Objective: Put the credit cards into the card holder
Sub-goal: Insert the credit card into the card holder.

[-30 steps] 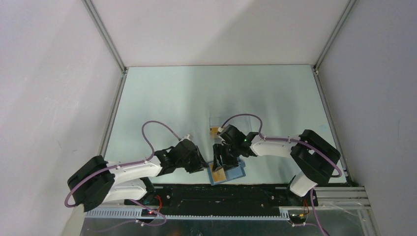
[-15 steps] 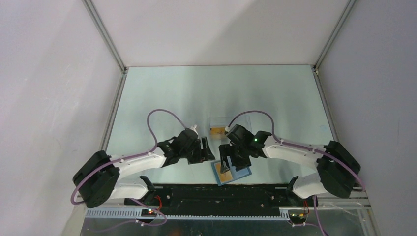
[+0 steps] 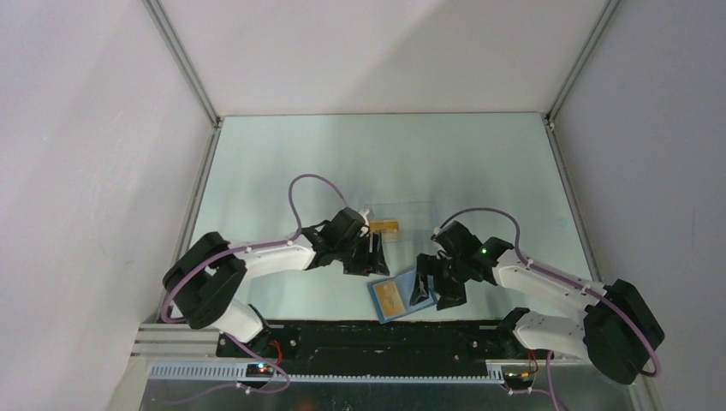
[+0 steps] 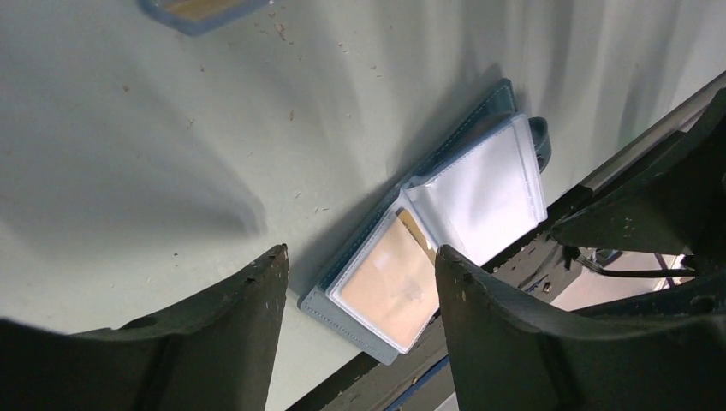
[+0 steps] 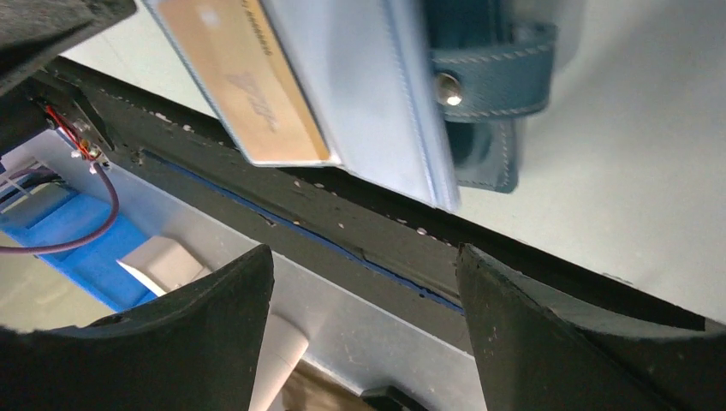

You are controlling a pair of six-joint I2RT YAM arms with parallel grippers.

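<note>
The blue card holder (image 3: 391,299) lies open at the table's near edge, with an orange-gold credit card (image 3: 392,300) in its clear sleeve. In the left wrist view the holder (image 4: 360,321) shows the card (image 4: 389,278) under plastic. In the right wrist view I see the holder (image 5: 385,77), the card (image 5: 240,77) and the clasp tab (image 5: 492,73). My left gripper (image 3: 370,259) (image 4: 361,254) is open and empty, just beyond the holder. My right gripper (image 3: 431,289) (image 5: 364,253) is open and empty, at the holder's right side.
A clear plastic box (image 3: 402,214) with another orange card (image 3: 385,228) in it stands beyond the left gripper; its edge also shows in the left wrist view (image 4: 201,8). The black base rail (image 3: 385,338) runs along the near edge.
My right gripper has moved right, off the holder, leaving the card in it. My left gripper has moved away from me and to the right, toward the clear box.
</note>
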